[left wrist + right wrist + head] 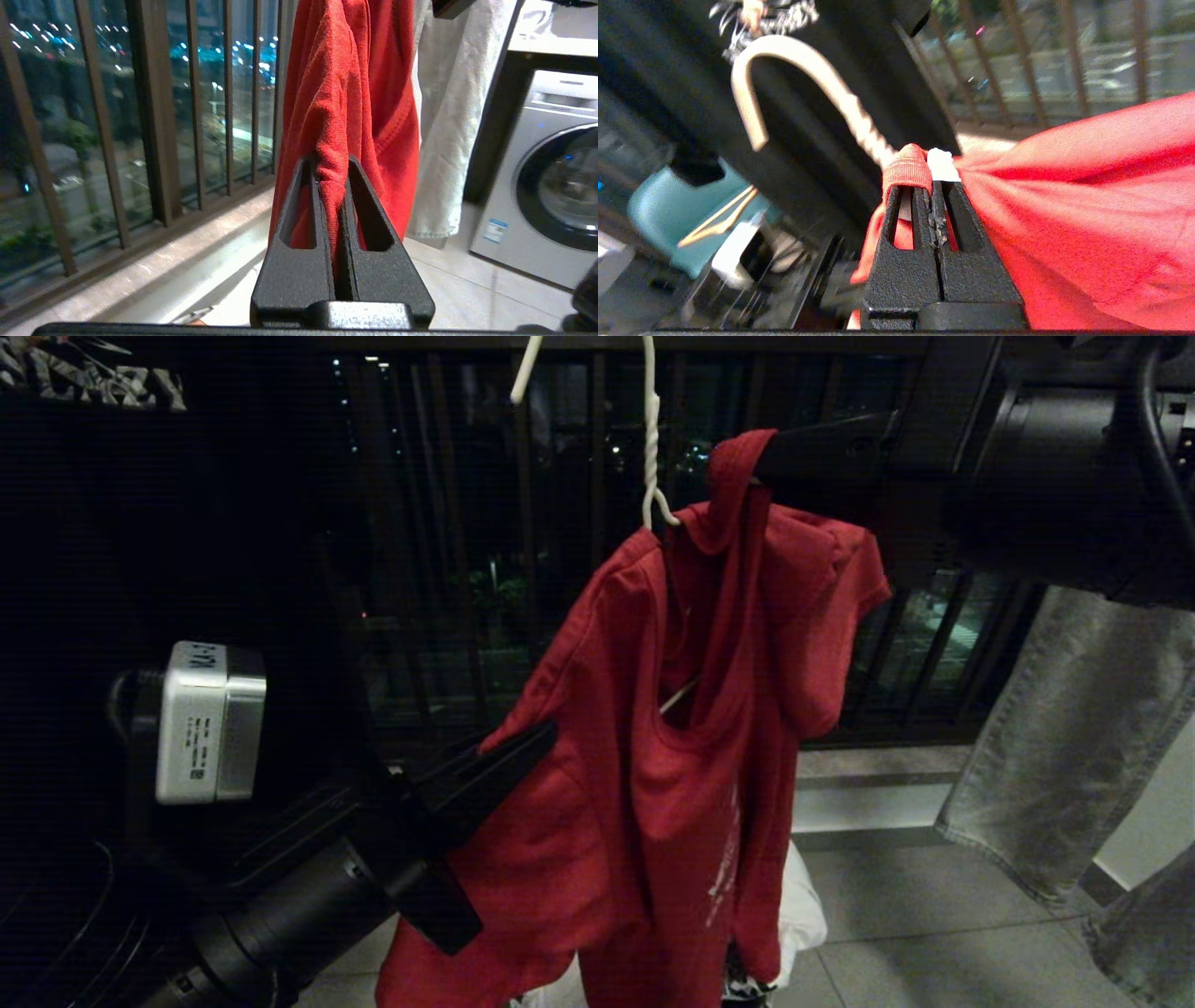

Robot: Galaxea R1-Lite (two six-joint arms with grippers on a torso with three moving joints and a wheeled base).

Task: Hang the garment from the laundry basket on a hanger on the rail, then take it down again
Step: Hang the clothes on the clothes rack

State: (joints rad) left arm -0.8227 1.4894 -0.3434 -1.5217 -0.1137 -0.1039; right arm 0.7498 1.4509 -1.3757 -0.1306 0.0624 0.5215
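The red garment (672, 784) hangs bunched from the white wire hanger (651, 448), whose hook runs out of the top of the head view. High on the right, my right gripper (761, 457) is shut on the collar beside the hanger's twisted neck (866, 128). In the right wrist view the collar band (906, 170) folds over the gripper (931, 184). My left gripper (541, 733) comes in from the lower left, shut on a fold of the shirt's side (345, 84). That cloth is pinched between its fingers (308, 186). The rail and the laundry basket are out of view.
Dark brown window bars (523, 523) stand behind the shirt. Pale grey jeans (1074, 747) hang at the right and a black garment (93, 523) at the left. A white towel (448, 116) and a washing machine (551, 186) are beyond the shirt. Tiled floor (934, 933) lies below.
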